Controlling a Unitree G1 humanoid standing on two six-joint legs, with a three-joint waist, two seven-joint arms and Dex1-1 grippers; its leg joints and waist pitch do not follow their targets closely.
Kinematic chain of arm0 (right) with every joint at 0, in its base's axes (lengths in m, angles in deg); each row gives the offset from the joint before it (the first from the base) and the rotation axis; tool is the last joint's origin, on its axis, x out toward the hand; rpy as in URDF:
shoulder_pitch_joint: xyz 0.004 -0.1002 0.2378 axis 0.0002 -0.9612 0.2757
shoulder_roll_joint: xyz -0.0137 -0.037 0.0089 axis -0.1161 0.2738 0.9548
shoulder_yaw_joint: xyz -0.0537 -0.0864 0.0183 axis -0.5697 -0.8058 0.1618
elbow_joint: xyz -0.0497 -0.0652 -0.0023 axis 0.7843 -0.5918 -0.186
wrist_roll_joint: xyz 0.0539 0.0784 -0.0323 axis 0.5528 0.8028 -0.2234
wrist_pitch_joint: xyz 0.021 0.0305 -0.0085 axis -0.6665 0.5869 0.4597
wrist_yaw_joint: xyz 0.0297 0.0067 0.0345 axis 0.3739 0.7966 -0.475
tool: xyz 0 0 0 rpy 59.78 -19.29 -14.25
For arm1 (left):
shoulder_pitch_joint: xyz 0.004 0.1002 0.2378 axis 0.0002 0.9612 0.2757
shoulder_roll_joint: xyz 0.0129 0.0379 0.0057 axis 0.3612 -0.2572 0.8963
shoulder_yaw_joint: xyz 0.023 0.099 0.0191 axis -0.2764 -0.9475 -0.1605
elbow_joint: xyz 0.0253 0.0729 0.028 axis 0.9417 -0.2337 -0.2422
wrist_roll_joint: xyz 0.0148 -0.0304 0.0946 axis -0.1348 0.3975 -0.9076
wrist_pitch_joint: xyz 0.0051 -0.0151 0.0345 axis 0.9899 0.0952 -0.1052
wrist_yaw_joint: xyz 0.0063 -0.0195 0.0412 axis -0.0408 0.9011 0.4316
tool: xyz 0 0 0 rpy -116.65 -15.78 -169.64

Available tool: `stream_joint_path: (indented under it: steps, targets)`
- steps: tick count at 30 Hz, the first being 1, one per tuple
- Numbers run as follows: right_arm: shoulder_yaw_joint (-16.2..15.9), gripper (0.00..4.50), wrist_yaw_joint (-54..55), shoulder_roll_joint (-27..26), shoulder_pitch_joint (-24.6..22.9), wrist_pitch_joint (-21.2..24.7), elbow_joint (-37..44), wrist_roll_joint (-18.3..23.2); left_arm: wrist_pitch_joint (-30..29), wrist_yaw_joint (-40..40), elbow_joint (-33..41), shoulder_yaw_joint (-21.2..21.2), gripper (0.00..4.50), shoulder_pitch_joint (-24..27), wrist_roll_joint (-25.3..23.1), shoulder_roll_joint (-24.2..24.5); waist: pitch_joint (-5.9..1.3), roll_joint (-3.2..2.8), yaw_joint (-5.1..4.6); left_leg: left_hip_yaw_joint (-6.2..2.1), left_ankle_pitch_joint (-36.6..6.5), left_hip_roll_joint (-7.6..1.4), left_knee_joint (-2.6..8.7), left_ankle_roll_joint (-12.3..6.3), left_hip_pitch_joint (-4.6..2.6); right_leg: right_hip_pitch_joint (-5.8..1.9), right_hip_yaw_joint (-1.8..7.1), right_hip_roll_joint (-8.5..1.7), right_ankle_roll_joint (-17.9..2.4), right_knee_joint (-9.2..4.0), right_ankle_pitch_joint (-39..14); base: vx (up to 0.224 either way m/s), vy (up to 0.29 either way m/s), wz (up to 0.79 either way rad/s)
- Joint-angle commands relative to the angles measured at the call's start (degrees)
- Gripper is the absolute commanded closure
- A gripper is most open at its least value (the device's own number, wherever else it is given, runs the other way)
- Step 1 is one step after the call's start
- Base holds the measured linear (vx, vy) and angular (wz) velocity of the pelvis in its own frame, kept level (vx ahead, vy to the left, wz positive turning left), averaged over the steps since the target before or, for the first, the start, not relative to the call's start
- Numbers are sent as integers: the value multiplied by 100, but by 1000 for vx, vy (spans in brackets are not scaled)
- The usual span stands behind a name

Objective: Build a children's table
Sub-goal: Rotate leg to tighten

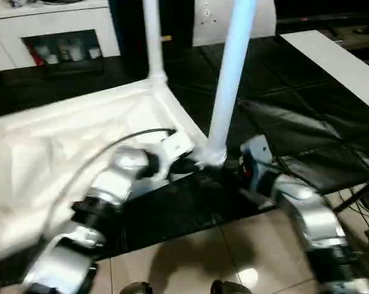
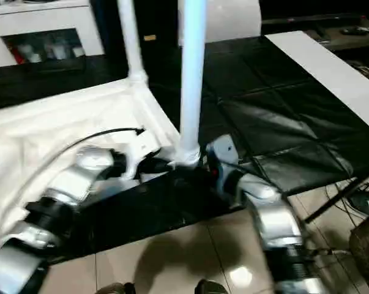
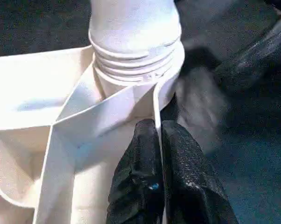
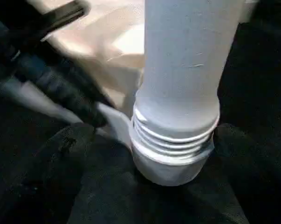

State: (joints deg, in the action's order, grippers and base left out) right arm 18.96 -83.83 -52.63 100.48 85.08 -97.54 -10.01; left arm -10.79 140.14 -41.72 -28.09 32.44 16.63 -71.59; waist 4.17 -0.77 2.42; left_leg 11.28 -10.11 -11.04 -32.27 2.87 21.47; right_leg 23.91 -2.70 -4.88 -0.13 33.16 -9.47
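Observation:
The children's table's white tabletop (image 1: 80,135) lies upside down, ribs up, on the black cover. One white leg (image 1: 152,43) stands in the far corner socket. A second leg (image 1: 230,79) stands in the near corner socket, its screw threads (image 3: 131,60) still showing above the socket. My left gripper (image 3: 157,126) is shut on the tabletop's thin rim wall (image 3: 155,98) just beside that socket. My right gripper (image 4: 170,154) is at the base of the near leg (image 4: 182,70), open, with a dark finger on each side of the socket.
The black-covered work table (image 1: 294,122) stretches to the right and behind. A white cabinet (image 1: 49,30) stands at the back left and a white board (image 1: 337,61) lies at the back right. Tiled floor (image 1: 202,257) runs along the table's near edge, with cables (image 1: 361,202) at the right.

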Motion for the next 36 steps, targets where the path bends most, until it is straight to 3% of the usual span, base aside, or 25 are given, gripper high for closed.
stream_joint_path:
  steps: [1, 4, 8, 14, 15, 18, 29, 36]
  targets:
    - [-162, 6, -470, 148, -52, -132, 236, 56, 305, 596, -48, -390, 450, 50, -66, 76, -340, 37, 21, -52, -1195, -202, 308, -485, -117, -286, 210, -291, -1388, -369, -1207, 0, 0, 0]
    - [-234, 6, -1112, 472, -53, -237, 291, 220, 721, 1243, -119, -532, 450, 27, -20, 314, -332, 45, 89, -54, -1271, -229, 334, -389, -128, -279, 217, -284, -1317, -351, -1269, 0, 0, 0]
    - [-246, 6, -1667, 660, 31, -214, 294, 526, 889, 1828, -169, -677, 450, -40, 44, 513, -349, 57, 136, -46, -1195, -236, 325, -442, -122, -286, 206, -296, -1440, -305, -1024, 0, 0, 0]
    - [-292, 57, -2291, 784, 265, -237, 97, 772, 1254, 2375, -363, -836, 450, -157, 4, 671, -363, 66, 204, -35, -1074, -228, 300, -460, -107, -299, 209, -324, -1442, -281, -1049, 0, 0, 0]
    - [-292, 82, -2299, 785, 267, -235, 96, 775, 1256, 2378, -366, -837, 450, -158, 4, 672, -363, 78, 226, -34, -1033, -231, 295, -467, -107, -296, 208, -323, -1440, -275, -1032, 0, 0, 0]
    - [-347, 96, -2549, 854, 351, -207, 74, 880, 1337, 2511, -449, -868, 450, -211, 9, 674, -368, 83, 252, -34, -921, -229, 286, -488, -107, -298, 204, -318, -1462, -255, -924, 0, 0, 0]
    - [-449, 185, -2832, 791, 554, -204, -156, 920, 1468, 2636, -572, -908, 450, -256, 17, 651, -356, 123, 245, -37, -943, -227, 289, -466, -94, -293, 195, -318, -1449, -264, -1076, 0, 0, 0]
    - [-544, 243, -3033, 805, 557, -91, -177, 1008, 1459, 2617, -595, -914, 450, -245, 3, 653, -355, 113, 257, -36, -937, -230, 289, -456, -104, -289, 197, -316, -1463, -254, -1018, 0, 0, 0]
